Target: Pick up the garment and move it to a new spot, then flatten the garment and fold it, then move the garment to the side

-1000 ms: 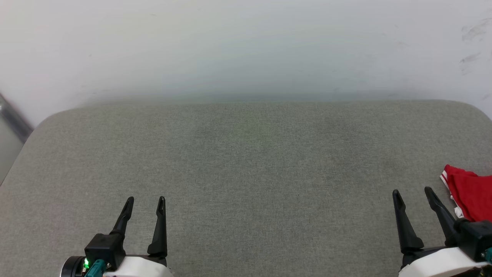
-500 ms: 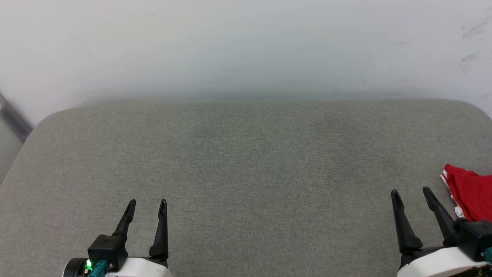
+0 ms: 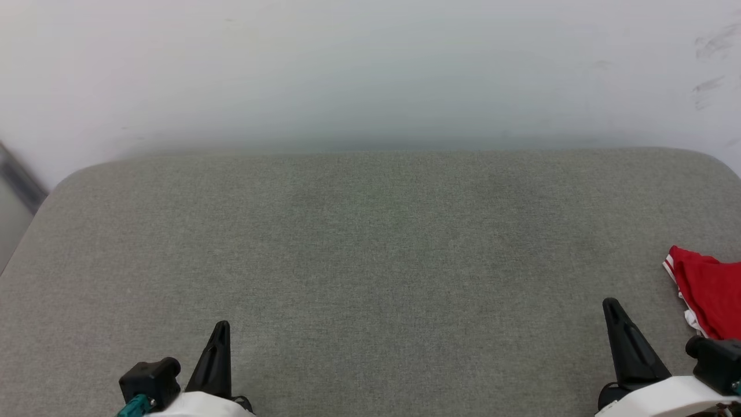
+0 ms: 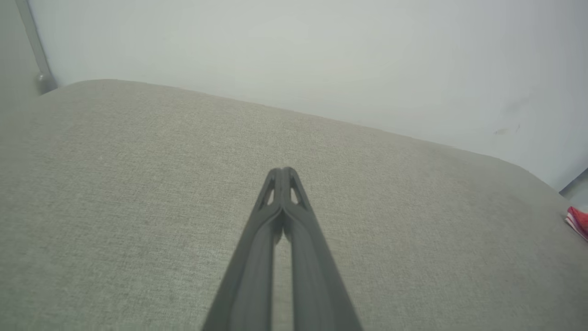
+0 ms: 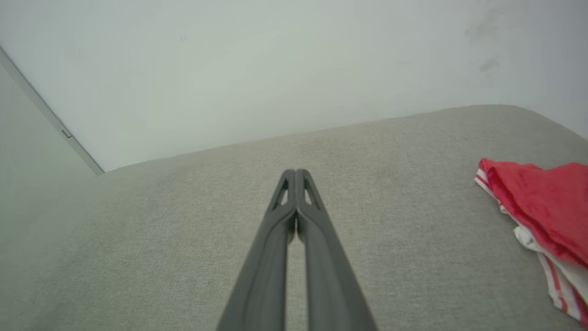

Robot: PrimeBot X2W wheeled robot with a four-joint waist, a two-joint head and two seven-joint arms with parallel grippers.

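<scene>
At the far left, a blurred grey metal post (image 3: 20,179) stands against the pale wall (image 3: 370,69), just past the rounded corner of a table (image 3: 370,243) covered in grey-green woven fabric. The robot's left tool (image 3: 220,327) shows at the lower left, pointing away from the robot. Its two dark fingers are pressed together into a single point and grip nothing. From its own wrist camera, the left tool (image 4: 282,171) is seen closed tip to tip over the fabric. The wide middle of the table lies flat and smooth.

On the right, the right tool (image 3: 611,304) points the same way, its fingers likewise drawn together and holding nothing. Further right, near that tool but apart from it, lies the garment (image 3: 709,289), a bright red jersey with white, red-striped trim. It is folded in a loose stack on the table's right side and is cut off by the frame. The right wrist camera shows the garment (image 5: 542,202) resting on the fabric, red folds on top and white trim beneath. Dark scuff marks (image 3: 712,46) smudge the wall at the upper right.
</scene>
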